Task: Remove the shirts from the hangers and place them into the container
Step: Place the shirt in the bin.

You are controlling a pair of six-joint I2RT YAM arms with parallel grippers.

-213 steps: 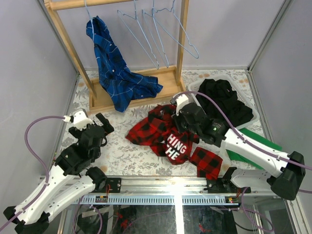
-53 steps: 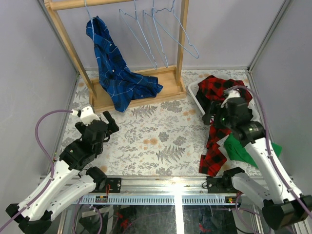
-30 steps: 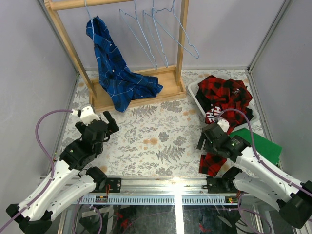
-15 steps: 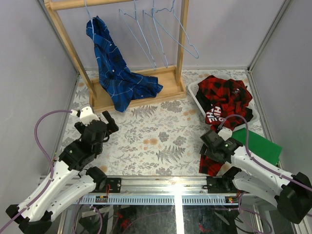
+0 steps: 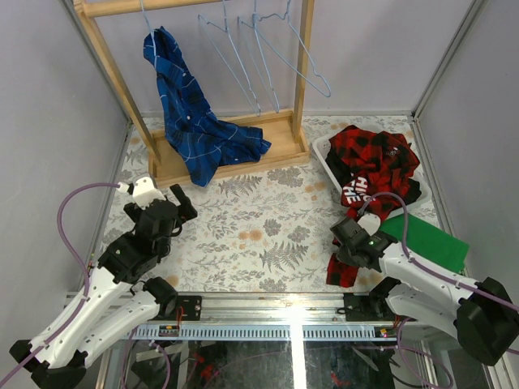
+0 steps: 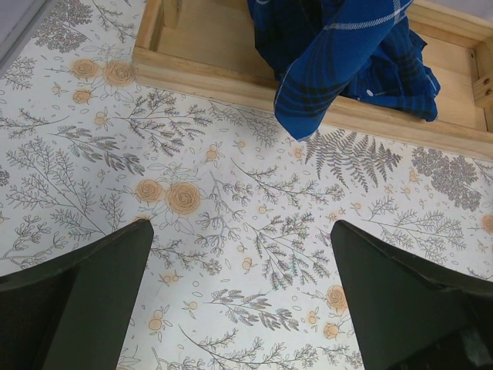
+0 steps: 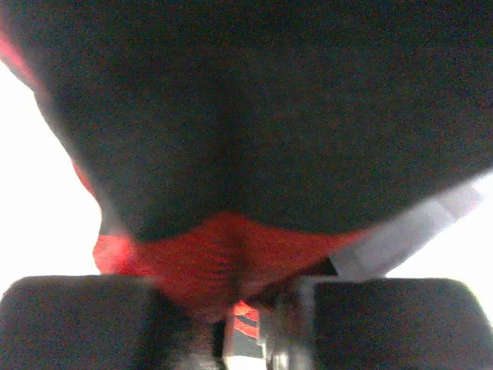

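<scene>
The red-and-black plaid shirt lies heaped on the white container, with one sleeve trailing down onto the table. My right gripper sits low at that sleeve. In the right wrist view the right gripper has red fabric bunched between its closed fingers. The blue plaid shirt hangs from one light-blue hanger on the rack, its tail pooled on the rack base. Three bare hangers hang beside it. My left gripper is open over the table; the left wrist view shows the left gripper holding nothing.
The wooden rack stands at the back left, its base under the blue shirt. A flat green cloth lies by the right wall, next to the container. Grey walls close in both sides.
My right gripper dropped from the container to the trailing sleeve and closed on it; the sleeve has bunched slightly. The left arm has not moved.
</scene>
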